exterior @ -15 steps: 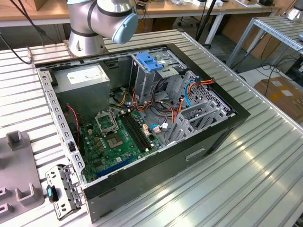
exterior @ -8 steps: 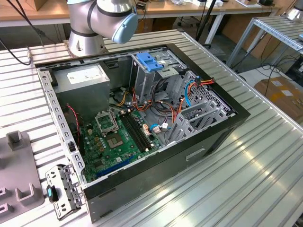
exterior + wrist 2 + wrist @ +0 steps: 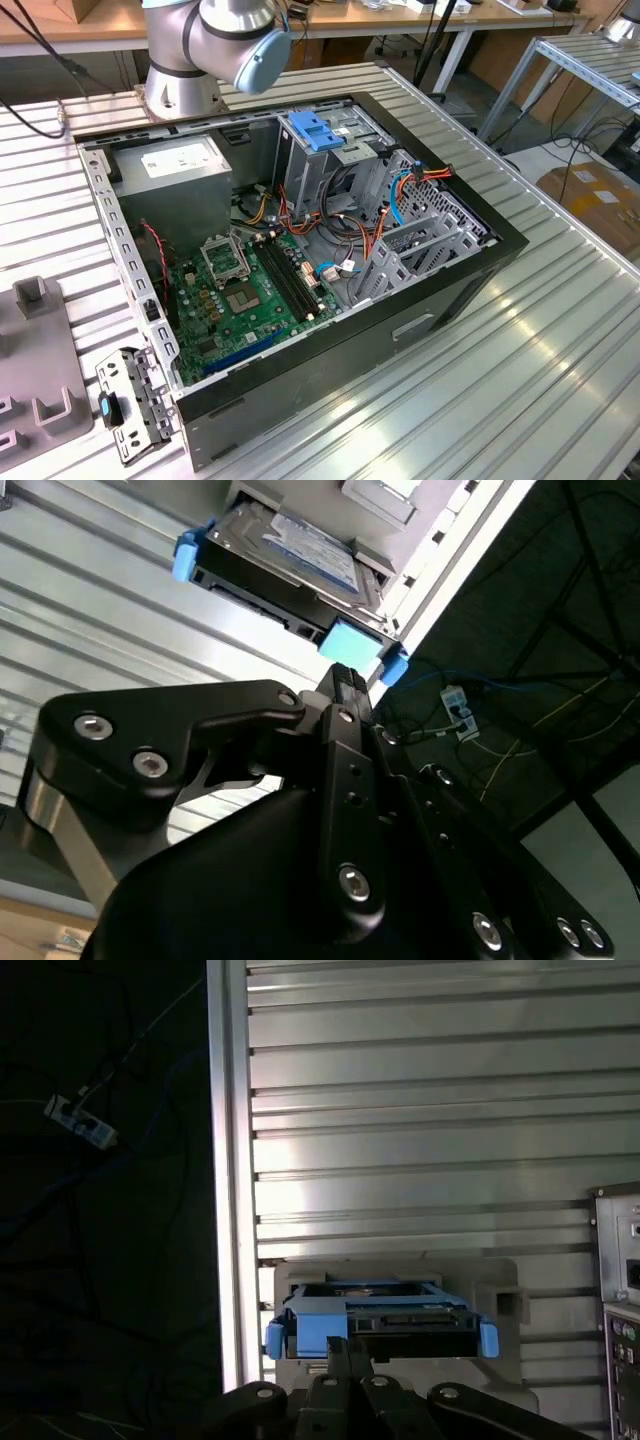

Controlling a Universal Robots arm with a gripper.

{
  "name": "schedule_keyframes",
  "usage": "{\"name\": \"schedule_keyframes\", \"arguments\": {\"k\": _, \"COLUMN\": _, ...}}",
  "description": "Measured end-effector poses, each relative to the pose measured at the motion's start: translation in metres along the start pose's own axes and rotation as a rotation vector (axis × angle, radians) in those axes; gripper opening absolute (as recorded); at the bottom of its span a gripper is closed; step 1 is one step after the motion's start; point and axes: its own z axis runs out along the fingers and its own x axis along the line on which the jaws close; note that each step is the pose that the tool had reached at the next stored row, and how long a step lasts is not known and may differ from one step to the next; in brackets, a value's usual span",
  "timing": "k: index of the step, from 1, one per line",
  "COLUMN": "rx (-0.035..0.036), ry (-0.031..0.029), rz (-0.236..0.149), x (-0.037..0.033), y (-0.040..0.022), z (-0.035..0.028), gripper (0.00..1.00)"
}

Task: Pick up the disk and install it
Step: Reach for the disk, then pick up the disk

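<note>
- Exterior view, at the view's left: grey moulded fixture (image 3: 35, 350) on the ribbed metal desk (image 3: 560, 330). Just beside it lies a loose metal panel piece (image 3: 130, 400) with a small blue clip.
- Centre: open computer case (image 3: 420, 315) lying flat on the desk, side off.
- Inside the case, from the view's left: grey power supply box (image 3: 185, 185) with a white sticker, green motherboard (image 3: 235, 300) below it, then a tall metal cage (image 3: 305, 170) with a blue bracket (image 3: 315, 130) on top.
- Toward the view's right, orange and blue cables (image 3: 425, 180) run over a second, lower cage (image 3: 420, 250).
- Robot arm (image 3: 215, 40) rises from behind the case, at the top of the frame.
- Both wrist views: the disk (image 3: 300, 555) (image 3: 400, 1318) stands upright, label to the side, in its blue carrier (image 3: 355, 645). It sits on a grey holder (image 3: 500, 1305) on the desk, near the desk's edge.
- Gripper (image 3: 345, 675) (image 3: 348, 1345): fingers together, nothing seen between them. The tips are right at the carrier's blue tab; cannot tell if they touch it.
- Disk not lifted and not in the case.
</note>
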Motion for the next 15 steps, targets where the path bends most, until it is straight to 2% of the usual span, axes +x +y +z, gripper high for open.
{"name": "schedule_keyframes", "arguments": {"k": 15, "rx": -0.0001, "ry": -0.0001, "rz": 0.0, "x": 0.0007, "y": -0.0001, "z": 0.0001, "gripper": 0.11}}
